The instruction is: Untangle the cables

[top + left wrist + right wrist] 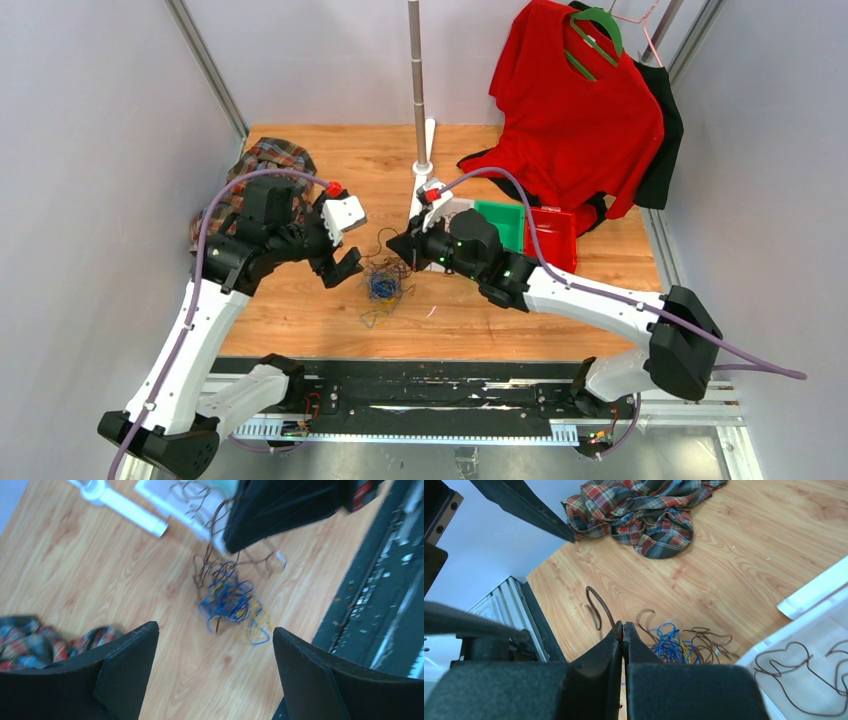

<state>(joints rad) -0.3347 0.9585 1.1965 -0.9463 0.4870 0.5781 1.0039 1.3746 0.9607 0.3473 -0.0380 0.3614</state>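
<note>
The cables [382, 285] lie as a small tangled wad of blue, yellow and dark wires on the wooden table between my grippers. The wad shows in the left wrist view [230, 597] and the right wrist view [674, 645]. My right gripper [400, 245] is shut on a dark brown wire [601, 602], which arches up from its tips [623, 626] just above the wad. My left gripper [340, 262] is open and empty, hovering left of the wad, which lies just beyond its fingertips [215, 645]. The right gripper's finger [280, 505] hangs over the wad in the left wrist view.
A white tray [814, 645] holding a loose dark wire [794, 665] sits beside the wad, behind the right gripper [440, 215]. A green bin [505, 225] and a red bin [555, 235] stand to the right of that. A plaid cloth [255, 180] lies at far left. A pole stand [420, 100] and a hung red shirt [575, 110] are at the back.
</note>
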